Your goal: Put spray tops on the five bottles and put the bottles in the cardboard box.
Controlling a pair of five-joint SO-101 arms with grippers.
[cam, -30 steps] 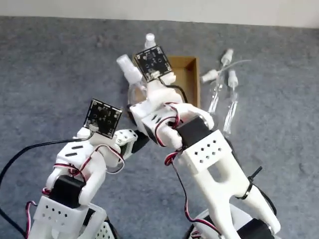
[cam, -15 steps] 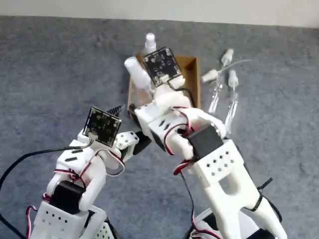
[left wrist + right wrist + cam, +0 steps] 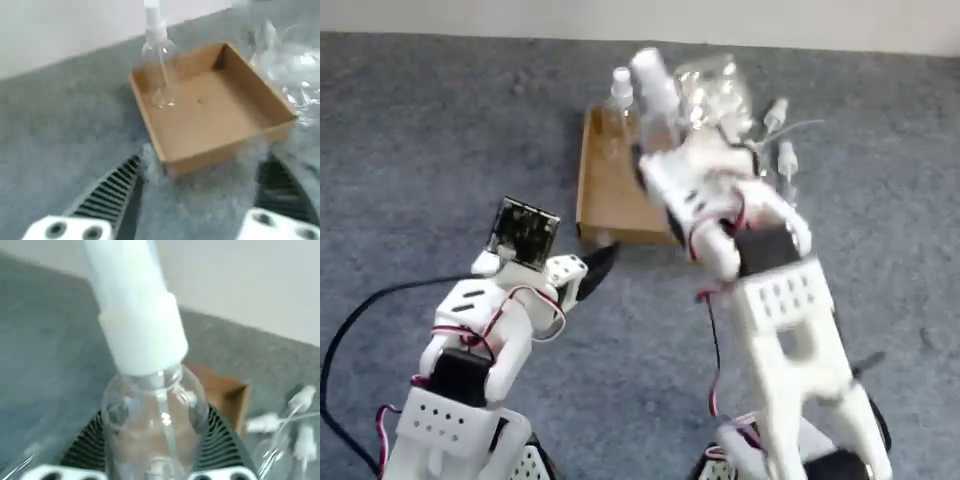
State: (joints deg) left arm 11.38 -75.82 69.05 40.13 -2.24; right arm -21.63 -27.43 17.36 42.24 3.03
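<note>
While right end effector [image 3: 152, 452] clenches capped bottle [image 3: 150, 405] by shoulder over cardboard box [image 3: 595, 195] far side, judge it light, rigid, slick plastic; grip body, never spray top [image 3: 135, 315]; left end effector [image 3: 197, 190] released, beside box near wall

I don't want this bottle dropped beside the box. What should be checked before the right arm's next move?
1. Grip: right hand shut on the bottle: ok.
2. Spray top fitted on that bottle: ok.
3. Room in the box: bare floor beside the one standing bottle: ok.
4. Left hand open, outside the box's near wall: ok.
5. Held bottle right above the box: cannot tell.
6. All tops fitted: loose spray tops lie beside the box: not ok.
</note>
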